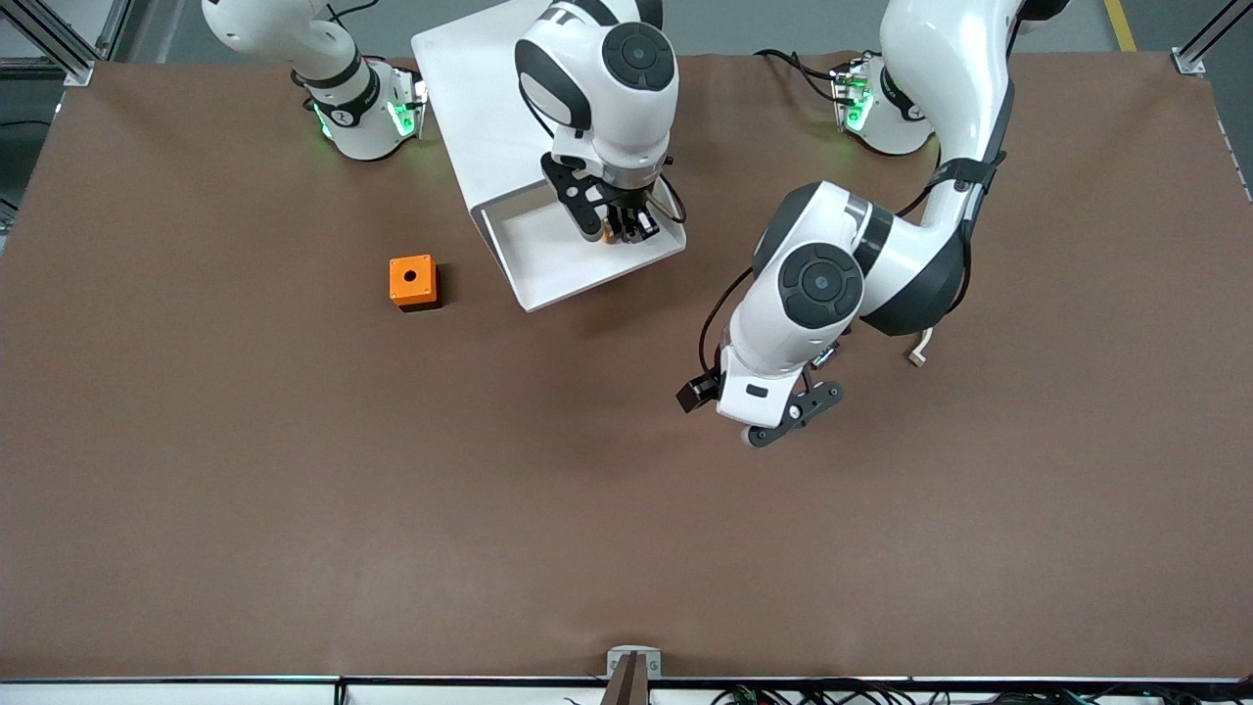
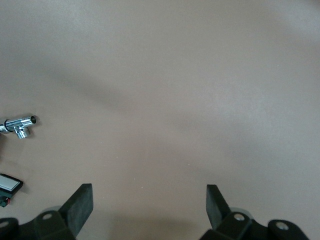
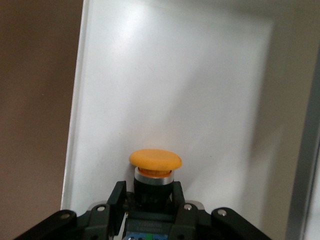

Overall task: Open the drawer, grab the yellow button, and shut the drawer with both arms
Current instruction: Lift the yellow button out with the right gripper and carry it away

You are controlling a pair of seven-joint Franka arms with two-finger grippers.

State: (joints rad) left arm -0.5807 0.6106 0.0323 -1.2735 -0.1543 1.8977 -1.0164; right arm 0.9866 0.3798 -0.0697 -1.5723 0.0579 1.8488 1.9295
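a: from the high front view, what's on the brown desk [image 1: 294, 490]?

b: a tall white box cabinet [image 1: 480, 108] stands between the two arm bases, its shallow white top drawer [image 1: 548, 264] pulled out toward the camera. the right pincer [image 1: 619, 227] is down inside that drawer, and a speck of orange shows between its fingers. an orange cube with a round hole [image 1: 412, 281] sits on the desk beside the drawer, toward the right arm's end. the left pincer [image 1: 783, 426] hangs over bare desk toward the left arm's end, well apart from the drawer; that arm waits.

a: and the left wrist view?

b: the left pincer [image 2: 149, 205] has its two black fingers [image 2: 80, 205] spread wide, with nothing between them, only brown desk below. at the edge lie a small chrome pipe fitting [image 2: 20, 124] and a small black-and-white part [image 2: 9, 185].

a: the right wrist view?

b: the right pincer [image 3: 150, 200] is closed onto the small push-button with the orange round cap [image 3: 155, 160], gripping its black body just under the cap. a bit of blue shows lower down. the button stands upright in the drawer, over its white floor, near one side wall.
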